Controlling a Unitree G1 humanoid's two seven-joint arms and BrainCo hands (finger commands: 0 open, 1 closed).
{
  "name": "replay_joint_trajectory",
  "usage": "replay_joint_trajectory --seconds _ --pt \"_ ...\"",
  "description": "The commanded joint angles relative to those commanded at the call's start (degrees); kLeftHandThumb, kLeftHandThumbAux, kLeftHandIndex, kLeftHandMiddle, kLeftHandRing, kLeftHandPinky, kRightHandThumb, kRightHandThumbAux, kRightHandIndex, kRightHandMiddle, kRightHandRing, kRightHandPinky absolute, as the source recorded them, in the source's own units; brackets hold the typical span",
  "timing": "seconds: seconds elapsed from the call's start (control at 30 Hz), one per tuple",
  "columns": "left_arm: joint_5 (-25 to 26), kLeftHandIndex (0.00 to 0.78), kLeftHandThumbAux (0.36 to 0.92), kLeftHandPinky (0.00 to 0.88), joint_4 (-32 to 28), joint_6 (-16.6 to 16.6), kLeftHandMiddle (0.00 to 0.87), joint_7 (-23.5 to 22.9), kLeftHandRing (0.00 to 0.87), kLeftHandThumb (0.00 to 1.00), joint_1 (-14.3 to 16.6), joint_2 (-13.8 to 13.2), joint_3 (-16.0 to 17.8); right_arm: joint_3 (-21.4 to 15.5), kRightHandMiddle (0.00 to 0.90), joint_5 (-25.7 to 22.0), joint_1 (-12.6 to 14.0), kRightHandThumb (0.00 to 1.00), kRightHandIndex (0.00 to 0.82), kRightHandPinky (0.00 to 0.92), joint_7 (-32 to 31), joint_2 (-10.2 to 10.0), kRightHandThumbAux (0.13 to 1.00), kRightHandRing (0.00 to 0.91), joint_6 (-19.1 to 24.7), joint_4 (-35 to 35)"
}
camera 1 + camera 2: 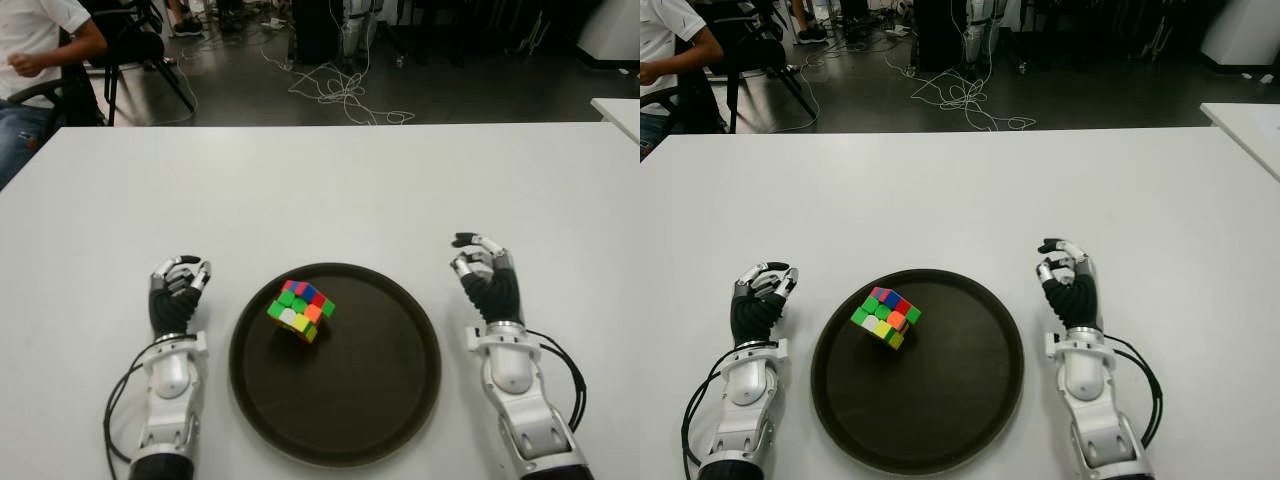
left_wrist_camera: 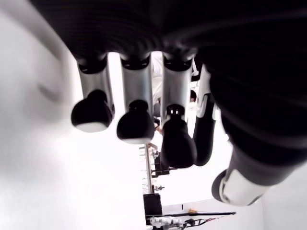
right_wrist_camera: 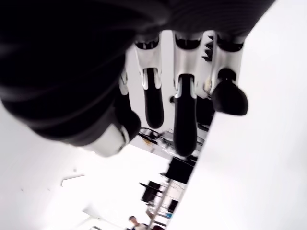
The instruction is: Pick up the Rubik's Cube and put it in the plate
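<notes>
The Rubik's Cube [image 1: 301, 310] lies tilted on one edge inside the round dark plate [image 1: 400, 400], in its upper left part. No hand touches it. My left hand [image 1: 178, 285] shows on the white table [image 1: 350, 190] just left of the plate, its fingers [image 2: 136, 127] loosely bent and holding nothing. My right hand [image 1: 485, 270] shows just right of the plate's rim, fingers [image 3: 184, 124] relaxed and holding nothing too.
A seated person [image 1: 30, 60] is beyond the table's far left corner, beside a black chair [image 1: 135, 50]. Cables [image 1: 340, 90] lie on the dark floor behind the table. Another white table's corner [image 1: 620, 110] shows at the right.
</notes>
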State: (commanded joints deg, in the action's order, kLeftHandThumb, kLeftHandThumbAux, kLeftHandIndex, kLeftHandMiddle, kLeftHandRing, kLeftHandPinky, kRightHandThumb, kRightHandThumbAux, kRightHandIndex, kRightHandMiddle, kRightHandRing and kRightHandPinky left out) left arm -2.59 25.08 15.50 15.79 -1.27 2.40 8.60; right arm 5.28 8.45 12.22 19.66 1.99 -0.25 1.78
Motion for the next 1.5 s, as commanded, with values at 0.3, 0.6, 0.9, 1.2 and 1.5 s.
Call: replay_joint_trajectory --seconds 0.3,0.6,0.9,1.2,1.5 --pt "0.6 0.444 0.705 0.833 0.6 0.2 0.795 -0.3 0.824 0.703 0.2 -0.1 0.4 -0.7 0.789 -1.0 -0.1 0.692 0.438 0.813 1.6 -1.1 0.726 0.813 9.1 -1.8" --pt "0.3 0.443 0.706 0.828 -1.0 -0.8 0.790 -0.7 0.818 0.703 -0.6 -0.3 0.1 -0.9 0.791 -3.0 0.7 0.693 0.439 0.812 2.9 -2.0 0.725 0.815 10.7 -3.4" --pt "0.0 0.444 0.705 0.822 -0.3 -0.5 0.786 -0.9 0.812 0.706 -0.5 -0.8 0.0 -0.8 0.791 -4.1 1.6 0.695 0.439 0.813 3.8 -1.9 0.725 0.814 9.8 -3.9" --pt "0.5 0.443 0.706 0.814 -1.0 -1.9 0.777 -0.2 0.804 0.706 -0.6 -0.4 0.7 -1.2 0.794 -5.2 2.3 0.696 0.439 0.816 4.7 -2.2 0.724 0.816 8.6 -3.9" --pt "-0.7 0.443 0.705 0.823 -3.0 -4.1 0.788 -0.9 0.815 0.706 -1.3 -1.1 -0.2 -1.6 0.789 -6.3 3.0 0.697 0.438 0.813 5.2 -2.0 0.724 0.813 7.0 -3.0"
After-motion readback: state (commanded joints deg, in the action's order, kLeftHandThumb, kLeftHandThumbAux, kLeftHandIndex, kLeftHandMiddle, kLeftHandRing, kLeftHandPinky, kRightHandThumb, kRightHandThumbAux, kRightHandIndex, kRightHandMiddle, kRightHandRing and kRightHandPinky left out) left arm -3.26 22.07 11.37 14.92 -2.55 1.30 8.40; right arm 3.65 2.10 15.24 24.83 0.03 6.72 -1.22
